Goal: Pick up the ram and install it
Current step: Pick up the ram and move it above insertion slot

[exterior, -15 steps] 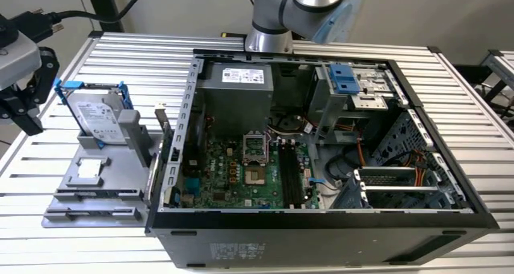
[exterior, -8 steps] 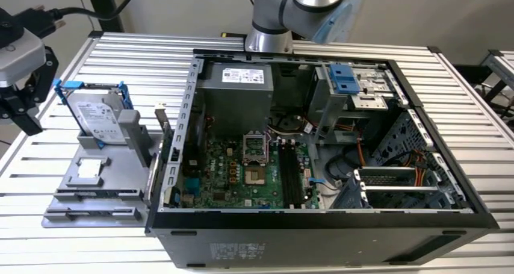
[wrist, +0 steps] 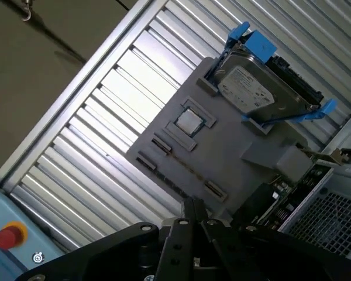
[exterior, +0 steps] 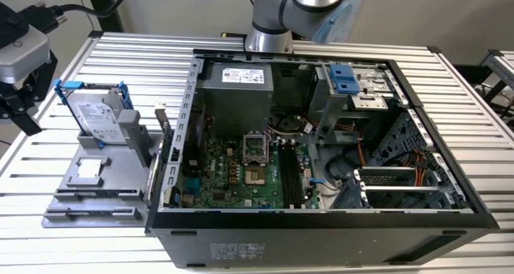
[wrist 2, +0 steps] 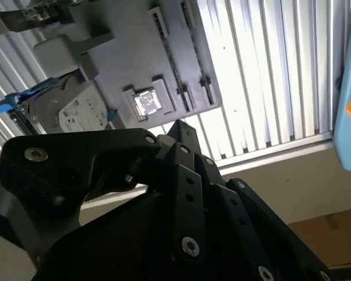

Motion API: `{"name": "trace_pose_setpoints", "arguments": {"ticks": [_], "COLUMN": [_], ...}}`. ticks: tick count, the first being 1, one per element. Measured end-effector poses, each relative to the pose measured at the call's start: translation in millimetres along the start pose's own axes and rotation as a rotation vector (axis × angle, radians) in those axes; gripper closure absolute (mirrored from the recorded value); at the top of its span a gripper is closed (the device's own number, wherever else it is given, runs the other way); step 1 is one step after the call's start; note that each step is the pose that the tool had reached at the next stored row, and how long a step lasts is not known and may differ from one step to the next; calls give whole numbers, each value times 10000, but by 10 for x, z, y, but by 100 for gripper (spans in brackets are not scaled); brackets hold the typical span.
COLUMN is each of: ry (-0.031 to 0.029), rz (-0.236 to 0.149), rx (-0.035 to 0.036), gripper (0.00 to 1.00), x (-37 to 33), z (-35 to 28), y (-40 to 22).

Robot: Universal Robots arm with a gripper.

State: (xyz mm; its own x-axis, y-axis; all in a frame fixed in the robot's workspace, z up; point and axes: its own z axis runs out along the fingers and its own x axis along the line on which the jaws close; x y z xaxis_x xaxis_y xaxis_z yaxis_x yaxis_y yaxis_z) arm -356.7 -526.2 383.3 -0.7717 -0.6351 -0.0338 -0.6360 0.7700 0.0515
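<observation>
Ram (exterior: 100, 194) lies on the gray tray (exterior: 120, 168), a long, thin dark strip (bluish-green along its edge) held between gray end clips, at the tray's end away from the hard drive (exterior: 96, 117). The gripper (wrist: 193, 205) hangs beside the tray, fingers pressed together, holding nothing.

An open computer case (exterior: 321, 232) lies on its side on the slatted table (exterior: 473, 105), with the arm's base (exterior: 269, 39) behind it. Inside, the motherboard (exterior: 233, 183) lies flat toward the exterior view's left, in front of the power supply (exterior: 237, 99). A tray (exterior: 120, 177) sits just beside the case on that same side. A hard drive (exterior: 100, 117) stands tilted at the tray's far end, a small chip (exterior: 91, 165) lies in front of it, and the ram (exterior: 100, 194) lies nearer still, across the tray. The gripper (exterior: 26, 120) hangs beyond the tray at the exterior view's left edge.
</observation>
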Motion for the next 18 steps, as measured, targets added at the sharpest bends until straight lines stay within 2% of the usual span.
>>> {"name": "trace_pose_setpoints", "arguments": {"ticks": [12,18], "ry": [48,81], "rz": [-968,-1574], "rx": [-33,-53], "gripper": [100,100], "x": [6,9], "z": [1,0], "y": [5,7]}}
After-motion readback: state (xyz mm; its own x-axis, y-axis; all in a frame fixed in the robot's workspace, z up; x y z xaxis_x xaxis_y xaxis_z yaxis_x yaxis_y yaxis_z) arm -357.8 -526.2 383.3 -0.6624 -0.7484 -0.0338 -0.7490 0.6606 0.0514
